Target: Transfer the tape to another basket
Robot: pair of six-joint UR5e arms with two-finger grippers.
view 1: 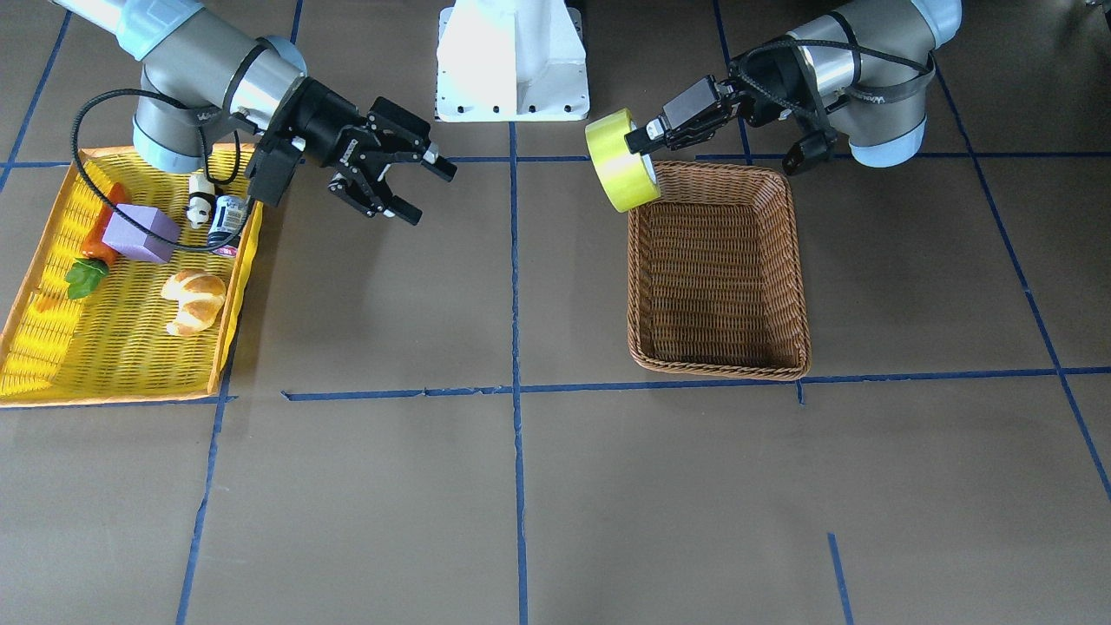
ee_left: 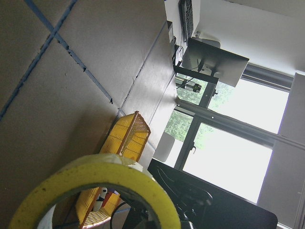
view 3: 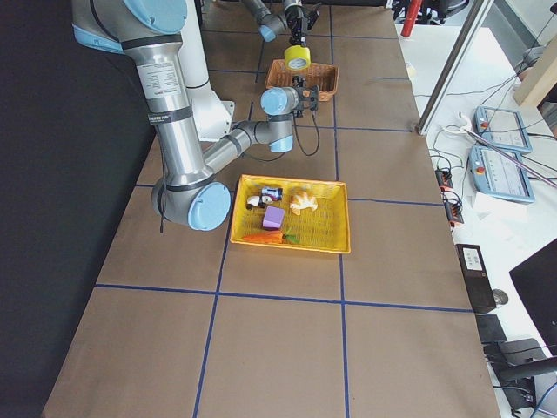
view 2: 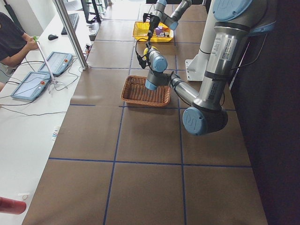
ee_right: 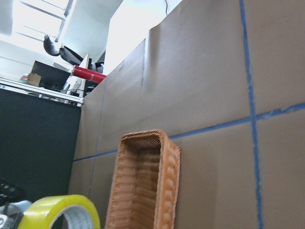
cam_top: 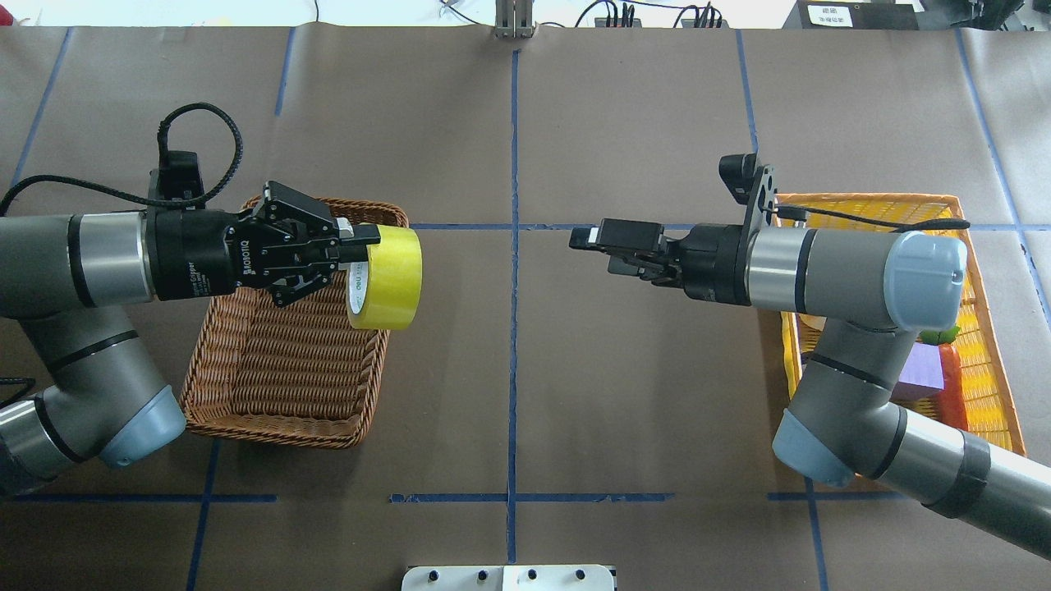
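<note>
The tape (cam_top: 392,279), a wide yellow-green roll, hangs in the air over the inner rim of the brown wicker basket (cam_top: 271,431), partly past its edge. My left gripper (cam_top: 361,246) is shut on the roll's wall. The front view shows the same: the tape (view 1: 618,165) in the left gripper (view 1: 647,143), above the basket's (view 1: 720,369) corner nearest the robot. The basket looks empty. My right gripper (view 1: 430,191) is open and empty, in the air between the two baskets. The tape also fills the bottom of the left wrist view (ee_left: 95,186).
A yellow mesh basket (view 1: 121,391) on the right arm's side holds a croissant (view 1: 195,299), a purple block (view 1: 139,233), a carrot (view 1: 100,234), a small can (view 1: 227,221) and a panda figure (view 1: 201,200). The white robot base (view 1: 512,61) stands between the arms.
</note>
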